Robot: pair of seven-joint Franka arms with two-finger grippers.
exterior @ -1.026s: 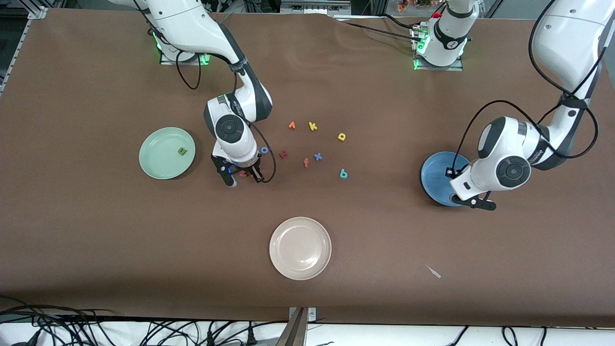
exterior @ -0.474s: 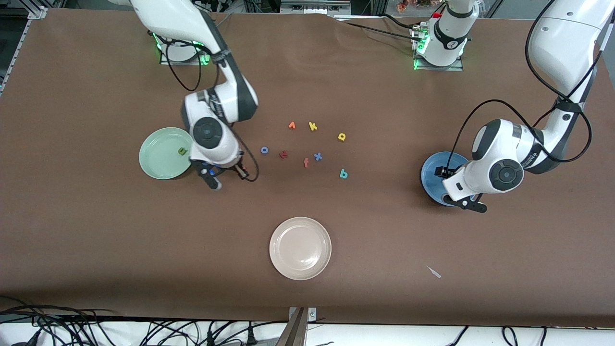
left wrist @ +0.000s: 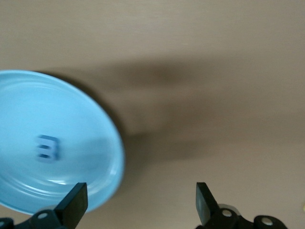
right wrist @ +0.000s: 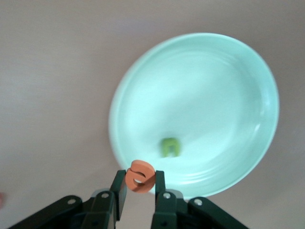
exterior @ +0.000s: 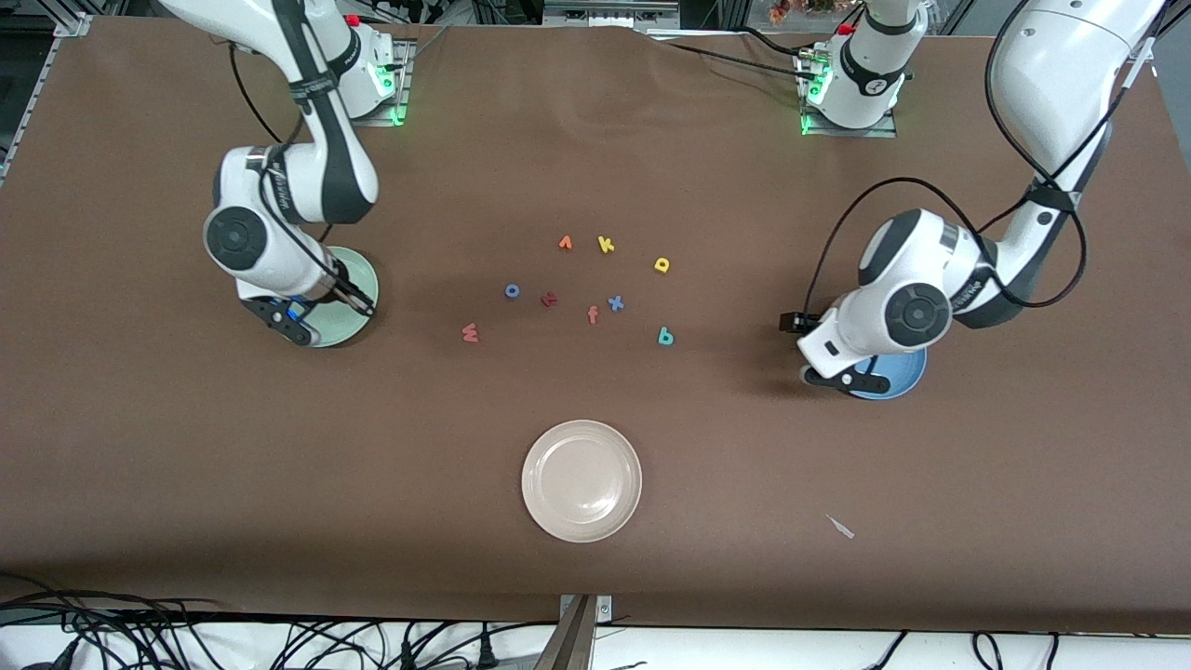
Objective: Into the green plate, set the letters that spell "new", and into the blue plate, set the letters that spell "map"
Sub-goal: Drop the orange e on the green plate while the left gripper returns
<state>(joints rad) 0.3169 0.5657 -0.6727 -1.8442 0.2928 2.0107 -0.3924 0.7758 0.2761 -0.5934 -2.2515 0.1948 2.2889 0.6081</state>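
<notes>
My right gripper is shut on the orange e and hangs over the rim of the green plate. An olive n lies inside that plate. In the front view the right gripper covers most of the green plate. My left gripper is open and empty over the table, just off the rim of the blue plate, where the blue m lies. The salmon w, yellow a and teal p lie on the table.
Mid-table lie other loose letters: a small orange one, yellow k, blue o, a dark red one, orange f and blue x. A cream plate sits nearer the camera.
The right gripper has carried the orange e from beside the w to over the green plate. The left gripper has opened and slid off the blue plate toward the table's middle.
</notes>
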